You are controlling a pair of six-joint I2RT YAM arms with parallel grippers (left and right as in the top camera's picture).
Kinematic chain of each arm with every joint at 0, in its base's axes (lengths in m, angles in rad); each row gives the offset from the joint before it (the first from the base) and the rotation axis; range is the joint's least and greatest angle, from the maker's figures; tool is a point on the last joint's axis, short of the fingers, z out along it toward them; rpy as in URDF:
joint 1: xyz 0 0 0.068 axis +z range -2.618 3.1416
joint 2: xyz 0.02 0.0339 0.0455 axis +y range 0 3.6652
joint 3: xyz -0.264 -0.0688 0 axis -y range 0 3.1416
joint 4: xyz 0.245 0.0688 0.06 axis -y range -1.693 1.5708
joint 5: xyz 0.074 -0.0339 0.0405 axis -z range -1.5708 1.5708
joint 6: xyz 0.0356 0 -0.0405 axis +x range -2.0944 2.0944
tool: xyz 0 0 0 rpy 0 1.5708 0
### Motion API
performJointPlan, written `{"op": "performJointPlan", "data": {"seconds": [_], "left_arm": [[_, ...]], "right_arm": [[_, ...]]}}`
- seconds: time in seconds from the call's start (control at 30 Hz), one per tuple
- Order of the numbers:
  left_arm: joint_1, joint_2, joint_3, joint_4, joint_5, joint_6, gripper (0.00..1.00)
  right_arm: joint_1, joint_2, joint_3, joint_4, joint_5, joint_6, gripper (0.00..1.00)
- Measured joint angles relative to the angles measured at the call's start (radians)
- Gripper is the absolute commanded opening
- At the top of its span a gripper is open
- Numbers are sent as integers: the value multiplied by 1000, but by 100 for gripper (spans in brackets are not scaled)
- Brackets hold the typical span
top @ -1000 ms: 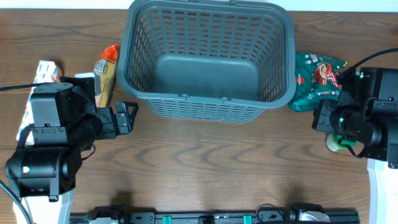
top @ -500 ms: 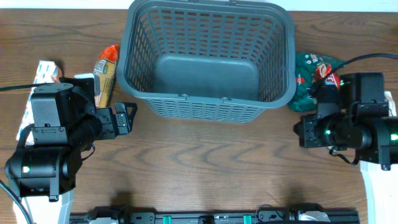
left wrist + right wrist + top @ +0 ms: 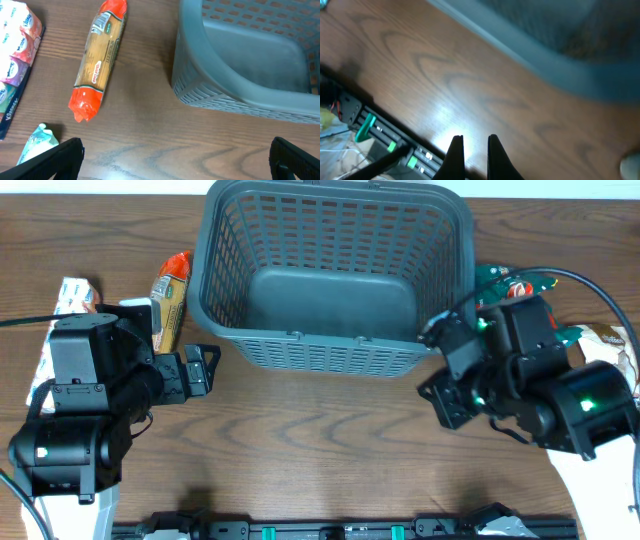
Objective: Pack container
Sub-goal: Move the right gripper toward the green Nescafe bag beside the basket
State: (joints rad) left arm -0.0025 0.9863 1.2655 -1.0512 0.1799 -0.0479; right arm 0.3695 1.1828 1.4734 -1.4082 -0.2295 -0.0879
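The container, a large dark grey lattice basket (image 3: 335,350), stands at the back centre and is empty; its corner shows in the left wrist view (image 3: 210,95) and as a blur in the right wrist view (image 3: 580,55). My left gripper (image 3: 205,368) is open and empty (image 3: 175,160) over bare wood, left of the basket's front corner. My right gripper (image 3: 440,392) hangs in front of the basket's front right corner. Its fingers (image 3: 474,150) are close together with nothing between them.
An orange-ended pasta packet (image 3: 170,292) (image 3: 97,65) lies left of the basket. A colourful tissue pack (image 3: 72,295) (image 3: 15,55) lies further left. A green snack bag (image 3: 497,280) lies right of the basket, partly behind the right arm. A pale packet (image 3: 605,335) lies at the right edge.
My right arm has swung left from the table's right edge to in front of the basket's front right corner. The left arm has not moved.
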Motion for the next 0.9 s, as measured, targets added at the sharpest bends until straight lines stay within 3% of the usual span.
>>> {"op": "performJointPlan", "data": {"seconds": [0.5,0.9], "left_arm": [[0,0,0,0,0,0,99],[0,0,0,0,0,0,99]], "right_arm": [[30,214,0,105,21,-34,1],[32,231,0,138,20,-34,1]]}}
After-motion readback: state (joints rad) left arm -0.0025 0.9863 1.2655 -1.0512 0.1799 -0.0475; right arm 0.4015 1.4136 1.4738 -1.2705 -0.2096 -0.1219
